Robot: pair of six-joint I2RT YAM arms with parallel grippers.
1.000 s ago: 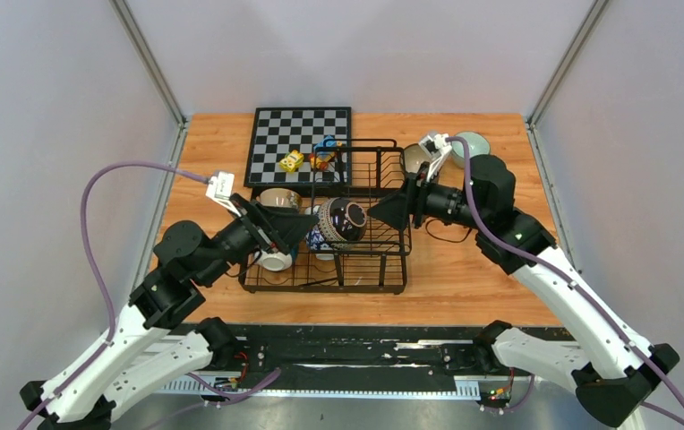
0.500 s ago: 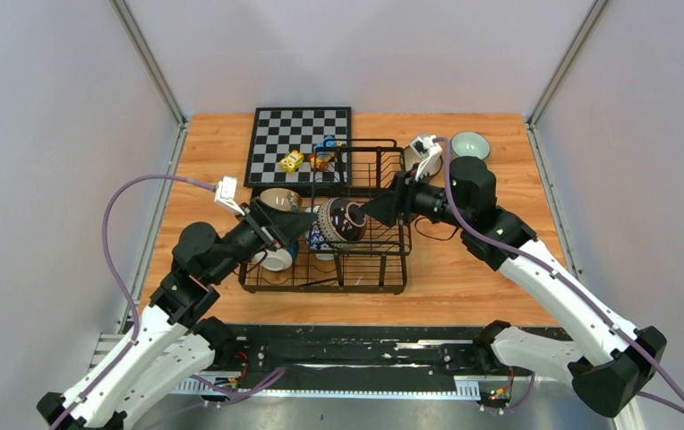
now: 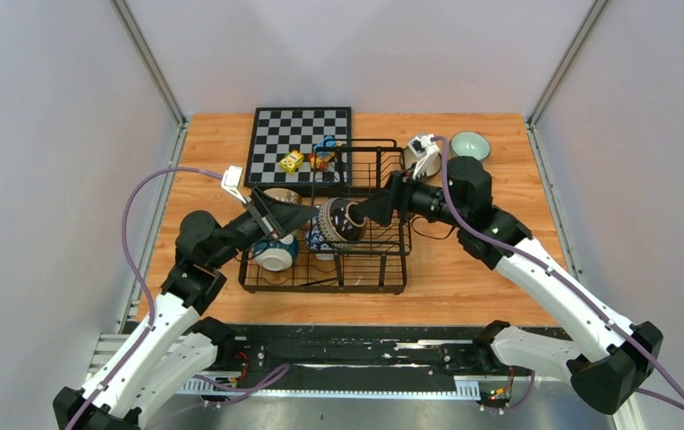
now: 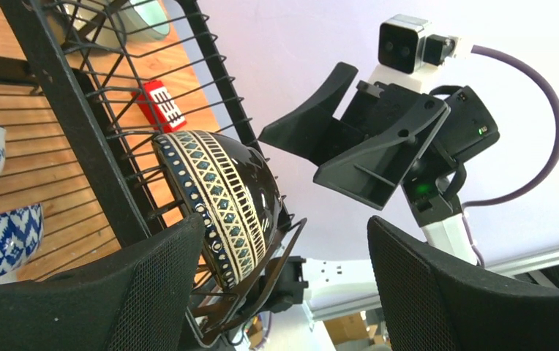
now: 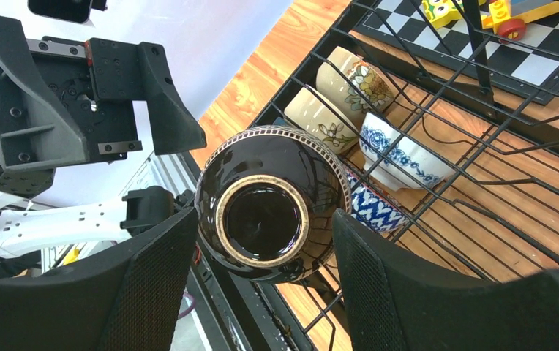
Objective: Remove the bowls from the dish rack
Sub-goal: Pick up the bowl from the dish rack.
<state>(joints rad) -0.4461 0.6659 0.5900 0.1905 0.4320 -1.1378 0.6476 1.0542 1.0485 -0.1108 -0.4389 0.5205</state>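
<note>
Both end effectors are released. The right end effector (image 5: 262, 216) spreads its mesh-textured black fingers (image 5: 423, 292) either side of the ringed foot of the glossy dark bowl (image 5: 269, 205); whether they touch it cannot be told. The left end effector (image 4: 284, 227) gapes beside the bowl's patterned rim. The bowl stands on edge in the black wire dish rack (image 3: 325, 288) at the centre of the top view, and both arms reach inward with their forearms low.
</note>
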